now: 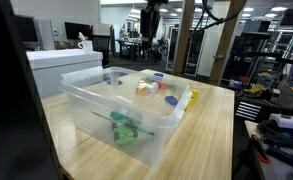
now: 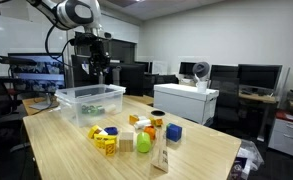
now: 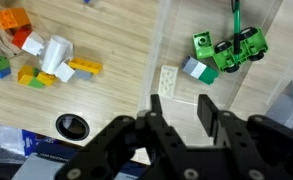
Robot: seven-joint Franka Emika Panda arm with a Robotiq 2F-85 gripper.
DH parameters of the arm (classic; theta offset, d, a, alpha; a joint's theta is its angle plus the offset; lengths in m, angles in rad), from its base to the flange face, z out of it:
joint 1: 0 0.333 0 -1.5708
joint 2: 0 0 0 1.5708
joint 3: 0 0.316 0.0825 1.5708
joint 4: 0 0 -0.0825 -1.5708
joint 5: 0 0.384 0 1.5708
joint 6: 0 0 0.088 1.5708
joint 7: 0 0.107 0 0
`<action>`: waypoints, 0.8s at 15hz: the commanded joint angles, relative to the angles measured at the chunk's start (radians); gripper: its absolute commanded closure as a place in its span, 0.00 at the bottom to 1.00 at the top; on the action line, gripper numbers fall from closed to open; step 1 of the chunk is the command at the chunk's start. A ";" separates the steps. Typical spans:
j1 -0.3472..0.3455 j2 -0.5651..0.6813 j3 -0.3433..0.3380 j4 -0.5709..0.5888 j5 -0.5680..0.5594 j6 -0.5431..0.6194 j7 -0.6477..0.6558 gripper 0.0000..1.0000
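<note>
My gripper point(image 3: 181, 103) hangs high above the table with its two black fingers apart and nothing between them. Straight below it is the wall of a clear plastic bin point(image 3: 164, 40). Inside the bin lie a green toy tractor point(image 3: 232, 48) and a small green and white block point(image 3: 194, 68). In both exterior views the gripper point(image 2: 99, 68) point(image 1: 150, 18) is well above the bin point(image 2: 91, 100) point(image 1: 81, 100), touching nothing. The green toy point(image 1: 124, 128) shows through the bin's front wall.
Loose coloured blocks point(image 2: 136, 135) lie on the wooden table beside the bin, among them an orange one point(image 3: 11, 20) and a white one point(image 3: 56, 55). A black cable hole is set into the tabletop near them. A white box point(image 2: 186, 100) sits past the table's far edge.
</note>
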 commanded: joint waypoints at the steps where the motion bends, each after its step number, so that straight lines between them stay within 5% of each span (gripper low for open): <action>1: -0.023 -0.010 -0.017 -0.018 -0.017 -0.003 -0.056 0.26; 5: -0.093 0.023 -0.080 -0.027 -0.138 0.002 -0.018 0.02; 12: -0.187 0.042 -0.165 -0.112 -0.310 -0.018 0.030 0.00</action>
